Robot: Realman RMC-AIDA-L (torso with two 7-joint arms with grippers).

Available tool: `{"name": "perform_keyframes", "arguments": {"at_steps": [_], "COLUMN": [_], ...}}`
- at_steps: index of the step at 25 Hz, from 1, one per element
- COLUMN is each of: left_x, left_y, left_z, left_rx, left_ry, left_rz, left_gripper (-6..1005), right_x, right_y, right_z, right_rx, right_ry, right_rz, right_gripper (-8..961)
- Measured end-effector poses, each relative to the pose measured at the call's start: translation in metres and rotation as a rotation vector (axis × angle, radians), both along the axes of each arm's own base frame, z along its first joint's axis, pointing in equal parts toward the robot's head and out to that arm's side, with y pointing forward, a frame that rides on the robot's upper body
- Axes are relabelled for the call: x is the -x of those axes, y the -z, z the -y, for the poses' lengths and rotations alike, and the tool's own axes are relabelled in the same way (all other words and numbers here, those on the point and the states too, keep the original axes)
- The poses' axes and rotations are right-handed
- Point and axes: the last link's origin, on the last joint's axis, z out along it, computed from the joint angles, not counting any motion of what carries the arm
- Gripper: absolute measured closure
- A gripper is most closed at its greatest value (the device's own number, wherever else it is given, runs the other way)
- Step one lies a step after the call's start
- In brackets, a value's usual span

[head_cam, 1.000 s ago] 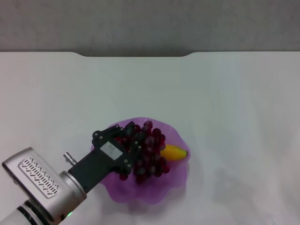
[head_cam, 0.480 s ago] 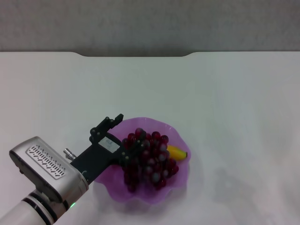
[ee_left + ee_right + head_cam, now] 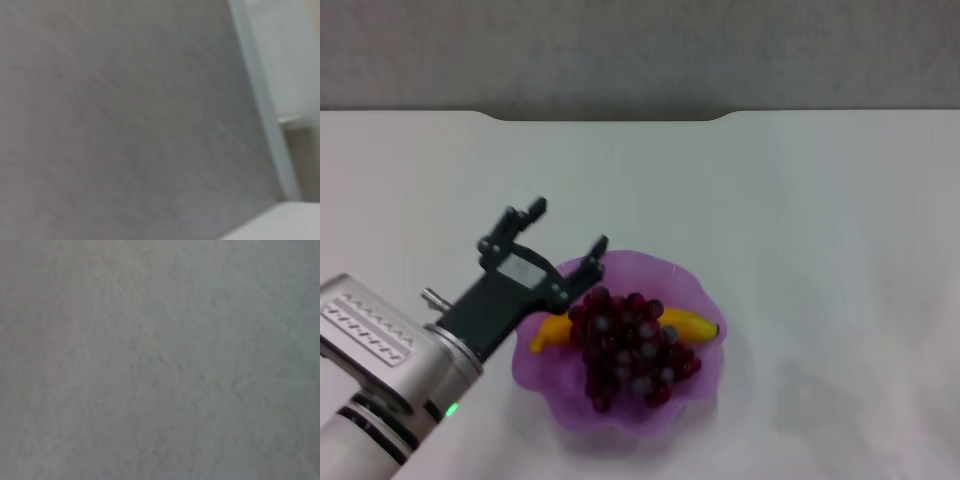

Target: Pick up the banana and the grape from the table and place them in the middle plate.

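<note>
We see the grape (image 3: 630, 345) lying in the middle plate (image 3: 695, 290), low and centre in the head view, a long dark red bunch draped across the banana (image 3: 688, 324), whose two yellow ends poke out on either side of it. Both fruits rest inside the dish, so we judge the placing done.

The bunch looks lumpy and loosely jointed — we expect it to sag and swing if lifted, so the sensible hold is across its thick middle, with jaws wide enough to span several berries. The banana looks smooth, stiff and likely slick; we would take it across its mid-length, on the side that shows clear of the grapes. The plate seems light, thin plastic with a wavy rim, and a nudge could slide it over the table (image 3: 820, 200).

The left gripper (image 3: 565, 230) sits up and to the left of the plate, its fingers (image 3: 594, 258) spread apart and holding nothing — one tip is over the plate's upper-left rim, the other well clear of it. The right gripper shows in no view, and the wrist views show mostly blank grey surface, with its edge and pale things beyond in the left one.
</note>
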Motion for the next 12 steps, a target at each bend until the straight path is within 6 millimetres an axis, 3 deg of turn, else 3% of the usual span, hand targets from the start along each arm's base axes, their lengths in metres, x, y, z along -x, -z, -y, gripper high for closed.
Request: {"name": "perform_keyframes", "arguments": {"at_steps": [11,12], "left_x": [0.01,0.012], "left_y": [-0.047,-0.049], "left_z": [-0.015,-0.015], "left_rx": [-0.211,-0.222], "left_ry": [-0.03,-0.04], "left_rz": [0.083,0.085], "left_gripper": [193,237], "right_x": [0.001,0.001], "right_y": [0.0,0.0], "right_z": [-0.001,-0.002], "right_rx": [0.002,0.002], "right_ry": [-0.003,-0.002], "right_rz": [0.0,0.0], "right_gripper": [953,953]}}
